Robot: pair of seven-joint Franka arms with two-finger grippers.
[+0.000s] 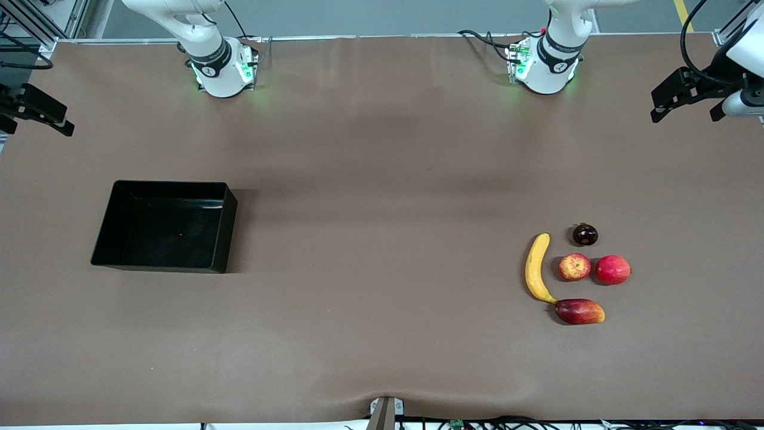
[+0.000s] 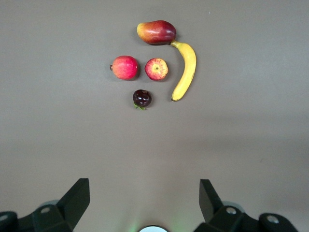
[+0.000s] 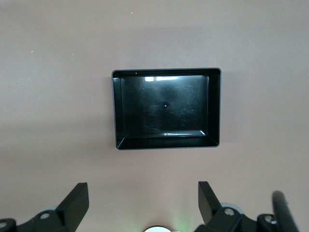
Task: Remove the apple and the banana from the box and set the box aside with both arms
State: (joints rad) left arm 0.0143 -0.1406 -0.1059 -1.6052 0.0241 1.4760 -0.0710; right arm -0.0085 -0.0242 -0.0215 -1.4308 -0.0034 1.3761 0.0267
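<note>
The yellow banana [image 1: 534, 269] and the red-and-yellow apple [image 1: 574, 267] lie side by side on the brown table toward the left arm's end. Both show in the left wrist view, banana [image 2: 186, 67] and apple [image 2: 156, 69]. The black box [image 1: 225, 227] stands empty toward the right arm's end and shows in the right wrist view [image 3: 117, 111]. My left gripper [image 1: 685, 107] [image 2: 144, 186] is open and empty, high in the air. My right gripper [image 1: 37, 114] [image 3: 143, 189] is open and empty, high above the table near the box.
A plain red round fruit [image 1: 613, 270] lies beside the apple. An oblong dark-red fruit with a yellow tip [image 1: 579, 312] touches the banana's nearer end. A small dark purple fruit [image 1: 585, 235] lies farther from the camera. The arm bases [image 1: 224, 71] [image 1: 544, 65] stand at the table's back edge.
</note>
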